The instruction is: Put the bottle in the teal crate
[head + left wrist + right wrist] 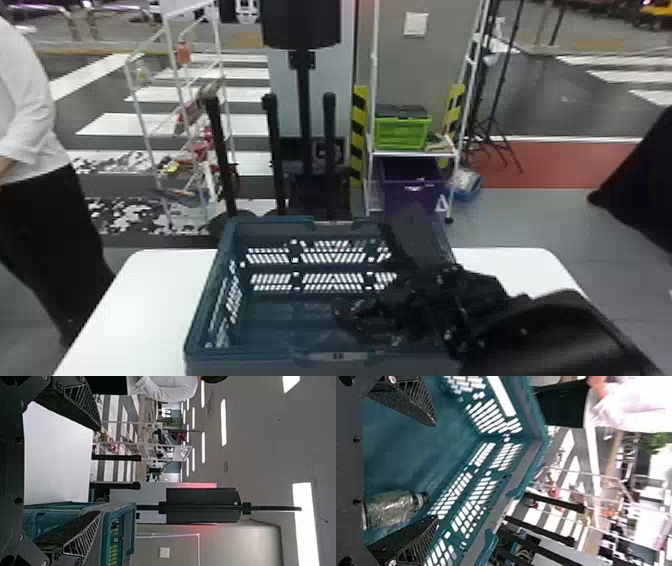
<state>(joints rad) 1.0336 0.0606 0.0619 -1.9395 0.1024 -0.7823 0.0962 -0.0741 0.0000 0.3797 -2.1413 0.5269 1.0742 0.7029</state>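
While the black two-fingered right hand point(362, 320) hangs inside the teal crate point(216, 275), its fingers spread apart and pinching nothing, the clear plastic bottle point(391, 508) lies in the crate, near a perforated wall and close to that hand. The hand's base hides part of the bottle; whether they touch cannot be told. The crate rests on the white table point(120, 320), its slotted walls rising around the right hand, and the black right arm point(540, 340) reaches across its right rim, covering that corner from the head view.

The left wrist view shows the black left hand point(99, 471), also spread and empty.

Beyond the table stand dark upright posts point(278, 155), a white wire rack point(170, 100) to the left, and white shelving point(412, 154) with a lime green crate point(402, 134) above a purple bin point(407, 197).
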